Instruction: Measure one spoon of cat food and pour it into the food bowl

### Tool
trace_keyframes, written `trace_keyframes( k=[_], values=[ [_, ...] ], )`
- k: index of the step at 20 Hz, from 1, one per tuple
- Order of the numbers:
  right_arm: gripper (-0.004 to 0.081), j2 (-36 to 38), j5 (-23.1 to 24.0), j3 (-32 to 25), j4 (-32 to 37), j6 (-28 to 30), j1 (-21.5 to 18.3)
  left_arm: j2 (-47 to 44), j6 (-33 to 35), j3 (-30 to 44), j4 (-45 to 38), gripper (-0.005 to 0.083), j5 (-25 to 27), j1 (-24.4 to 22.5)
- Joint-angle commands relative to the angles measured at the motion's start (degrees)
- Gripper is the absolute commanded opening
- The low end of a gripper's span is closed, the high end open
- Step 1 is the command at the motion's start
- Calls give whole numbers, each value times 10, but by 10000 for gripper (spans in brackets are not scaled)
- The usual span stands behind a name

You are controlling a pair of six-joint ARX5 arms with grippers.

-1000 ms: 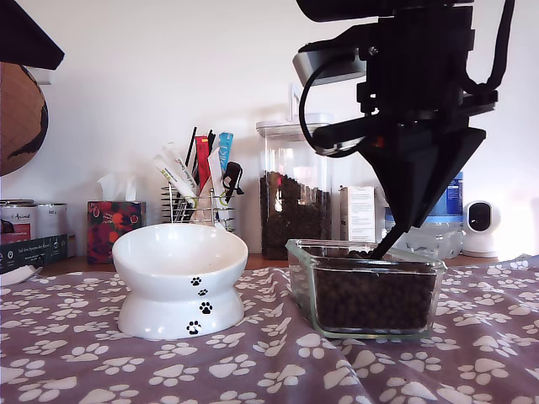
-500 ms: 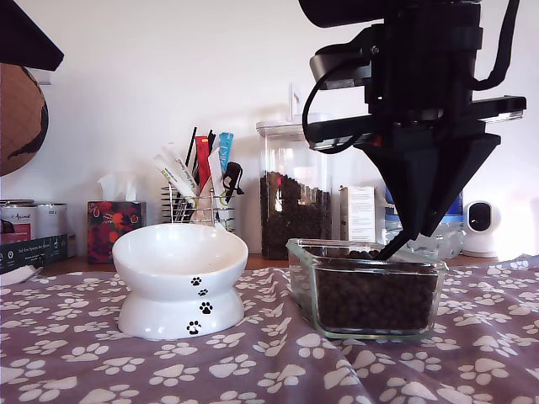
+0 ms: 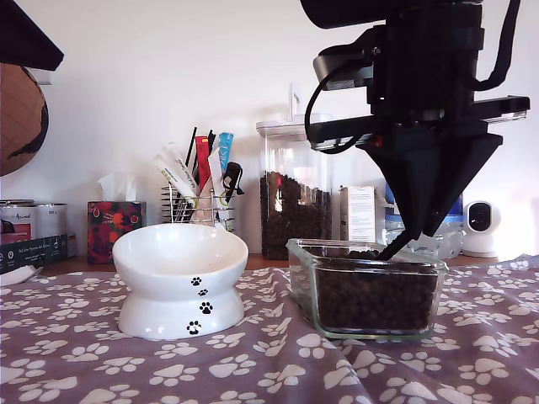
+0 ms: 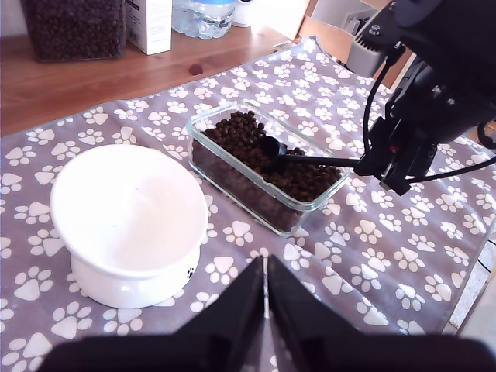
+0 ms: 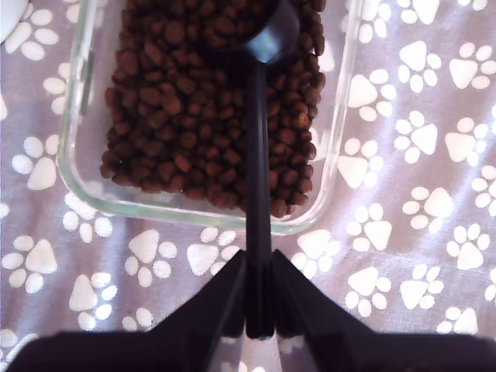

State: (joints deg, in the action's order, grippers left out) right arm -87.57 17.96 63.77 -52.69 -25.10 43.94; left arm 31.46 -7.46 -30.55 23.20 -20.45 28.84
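My second gripper point(image 5: 258, 310) is shut on the long handle of the black spoon point(image 5: 258, 155). The spoon's cup lies tipped into the cat food point(image 5: 178, 116), which fills a clear glass dish point(image 5: 341, 155). In the exterior view this gripper point(image 3: 417, 231) hangs over the dish point(image 3: 303, 278) at the right, with the spoon point(image 3: 396, 247) slanting down into the cat food point(image 3: 375, 295). The white food bowl point(image 3: 179, 261) stands to the dish's left and holds nothing. My first gripper point(image 4: 266, 302) is shut on nothing, high above the cloth near the food bowl point(image 4: 128, 209). Its view also takes in the spoon point(image 4: 298, 157) and my second gripper point(image 4: 372, 167).
A tall kibble canister point(image 3: 295, 189), a wire holder of sticks and tubes point(image 3: 198, 189), a tissue box point(image 3: 114, 223), a small carton point(image 3: 360, 213), a water bottle point(image 3: 450, 223) and a white camera point(image 3: 482, 227) line the back. The table edge point(image 4: 473, 287) is close behind my second arm.
My second arm has shifted a little toward the exterior view's right and turned squarer to the camera, dragging the spoon through the kibble. The bowl and dish have not moved.
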Motion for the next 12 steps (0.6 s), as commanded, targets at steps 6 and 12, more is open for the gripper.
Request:
trace_keyframes(
  k=[6,12],
  values=[
    [-13,54,3,-6,-4,0,-2,-4,0,13,0,-19,0,2],
    [-13,85,-9,-6,7,20,-1,-5,0,13,9,-19,1,2]
  ],
)
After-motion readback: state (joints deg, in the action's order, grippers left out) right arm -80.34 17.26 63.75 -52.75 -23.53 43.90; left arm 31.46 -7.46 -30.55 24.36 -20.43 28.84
